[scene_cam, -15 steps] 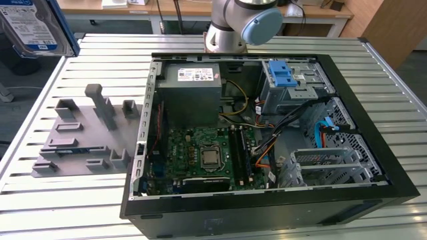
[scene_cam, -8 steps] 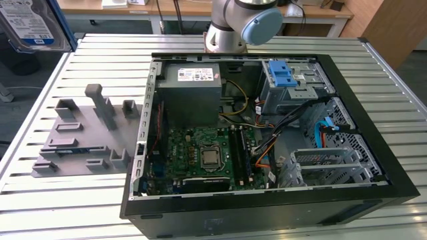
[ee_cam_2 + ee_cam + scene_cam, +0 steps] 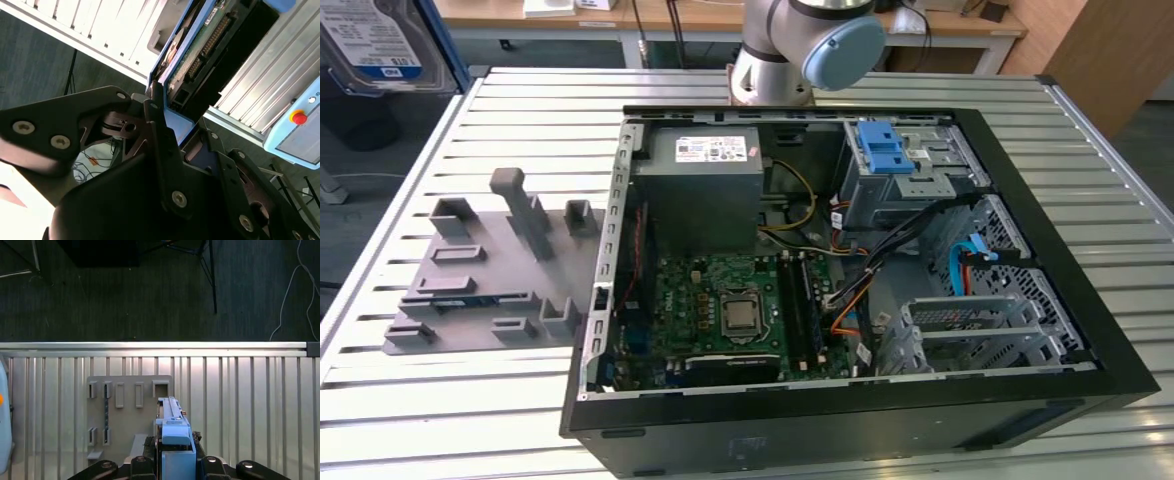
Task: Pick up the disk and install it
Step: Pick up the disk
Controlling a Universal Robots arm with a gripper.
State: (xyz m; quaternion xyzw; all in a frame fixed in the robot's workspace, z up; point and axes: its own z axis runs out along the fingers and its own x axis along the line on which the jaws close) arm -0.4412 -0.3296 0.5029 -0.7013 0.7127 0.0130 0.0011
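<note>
A slatted metal table (image 3: 427, 400) stands over dark floor; my arm (image 3: 787, 50) rises from its far edge. In the first wrist view the gripper (image 3: 174, 460) hangs high above a grey slotted fixture (image 3: 127, 390), pointing down. In the second wrist view its fingers (image 3: 159, 145) are clenched on the disk (image 3: 200, 45), green circuit board showing; the exterior view has it raised at the upper left, label towards the camera. The open computer case (image 3: 854, 430) holds a grey power supply (image 3: 700, 190), a motherboard (image 3: 720, 300) and a blue latch bracket (image 3: 887, 150).
</note>
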